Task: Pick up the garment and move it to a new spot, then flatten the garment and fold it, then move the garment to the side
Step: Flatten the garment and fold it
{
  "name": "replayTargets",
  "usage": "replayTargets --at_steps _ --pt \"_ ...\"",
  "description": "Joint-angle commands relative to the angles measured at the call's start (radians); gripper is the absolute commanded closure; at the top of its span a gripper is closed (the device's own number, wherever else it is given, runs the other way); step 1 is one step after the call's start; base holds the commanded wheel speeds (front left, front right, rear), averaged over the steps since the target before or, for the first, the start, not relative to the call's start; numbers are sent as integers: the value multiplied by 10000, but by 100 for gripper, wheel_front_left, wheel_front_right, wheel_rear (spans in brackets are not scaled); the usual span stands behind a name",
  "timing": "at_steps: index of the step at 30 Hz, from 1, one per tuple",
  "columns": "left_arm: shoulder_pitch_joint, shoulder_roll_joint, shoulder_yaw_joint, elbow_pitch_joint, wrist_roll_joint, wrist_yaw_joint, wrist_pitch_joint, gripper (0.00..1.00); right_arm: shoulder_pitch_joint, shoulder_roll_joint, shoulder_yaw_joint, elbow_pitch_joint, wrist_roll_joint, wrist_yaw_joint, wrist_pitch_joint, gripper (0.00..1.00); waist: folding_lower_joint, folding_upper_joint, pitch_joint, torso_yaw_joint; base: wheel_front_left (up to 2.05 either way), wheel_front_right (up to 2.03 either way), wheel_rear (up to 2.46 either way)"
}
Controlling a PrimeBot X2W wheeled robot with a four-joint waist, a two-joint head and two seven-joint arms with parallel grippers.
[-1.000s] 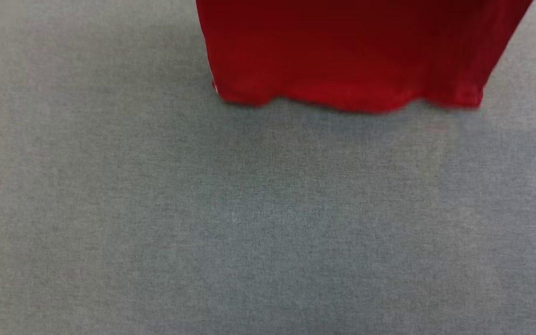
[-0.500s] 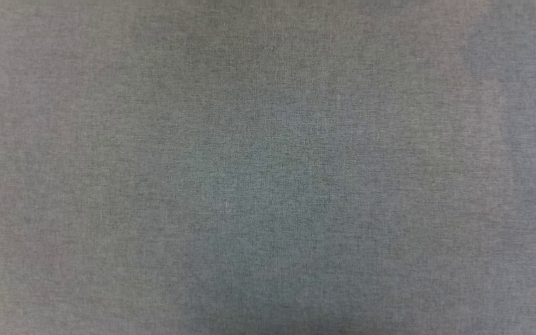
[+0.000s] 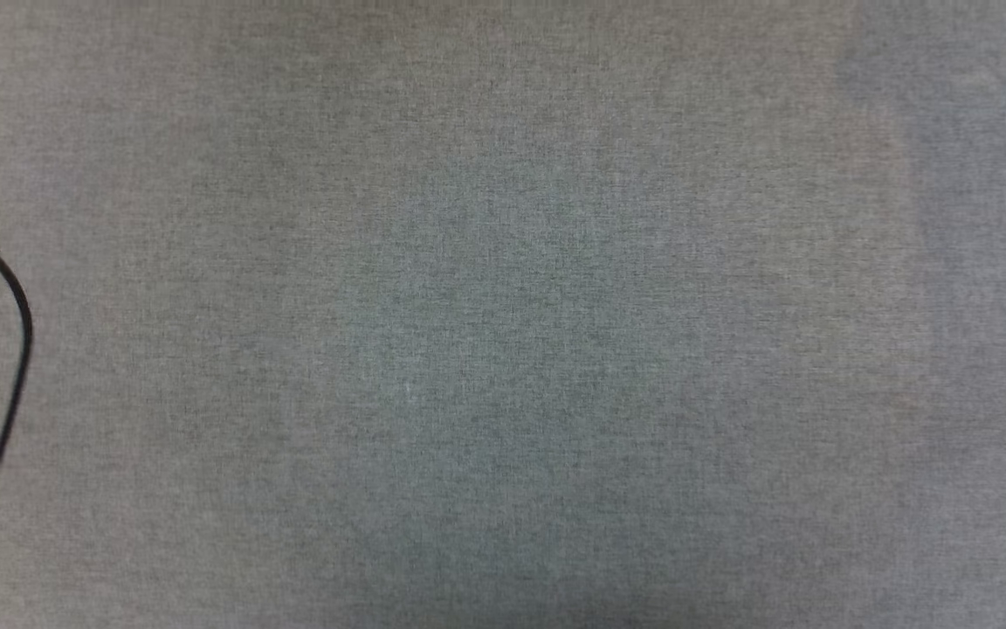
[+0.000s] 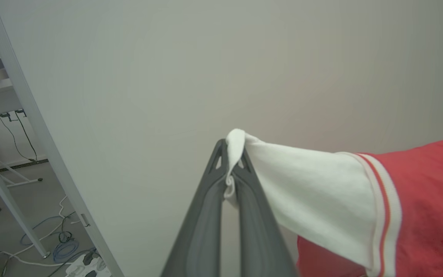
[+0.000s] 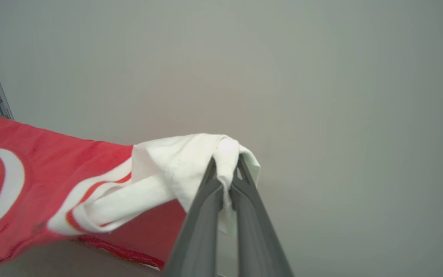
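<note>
Left gripper (image 4: 230, 157) clamped on a white sleeve of the red T-shirt (image 4: 429, 200), centre of left wrist frame, with the red body at lower right. Right gripper (image 5: 226, 163) pinches bunched white sleeve cloth, frame centre, with the red body at lower left. Head frame: grey fabric surface (image 3: 503, 349), black cable (image 3: 21, 349) at left edge.

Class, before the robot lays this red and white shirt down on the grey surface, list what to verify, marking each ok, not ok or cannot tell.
Left gripper shut on a white sleeve: ok.
Right gripper shut on the other sleeve: ok.
Garment untwisted between them: cannot tell.
Garment's height above the grey surface: cannot tell.
Black cable lies far left, off the middle: ok.
</note>
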Motion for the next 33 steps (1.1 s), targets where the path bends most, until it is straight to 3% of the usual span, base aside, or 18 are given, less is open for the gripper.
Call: replayTargets --at_steps 1,7,18,25,33 --pt "534 71 201 -146 -116 163 -100 100 431 77 125 16 87 -2 -202 100 -1 -1 -213 -90 0 0 0" --pt "3516 216 1050 -1473 -25 706 -139 100 2646 312 527 -170 212 -2 -991 100 -1 -1 -864 -208 0 0 0" --pt "8950 -320 2290 -3194 286 1275 -142 100 7319 326 204 -953 490 -2 -1290 100 -1 -1 -2476 -138 0 0 0" --pt "11515 -273 2677 -3592 227 1577 -142 100 9949 178 -202 -1973 529 -2 -704 100 -1 -1 -3342 -199 0 0 0" --pt "13302 -328 2627 -3712 -16 1879 -91 100 12647 270 -918 -3291 641 -2 437 100 -1 -1 -3903 -123 0 0 0"
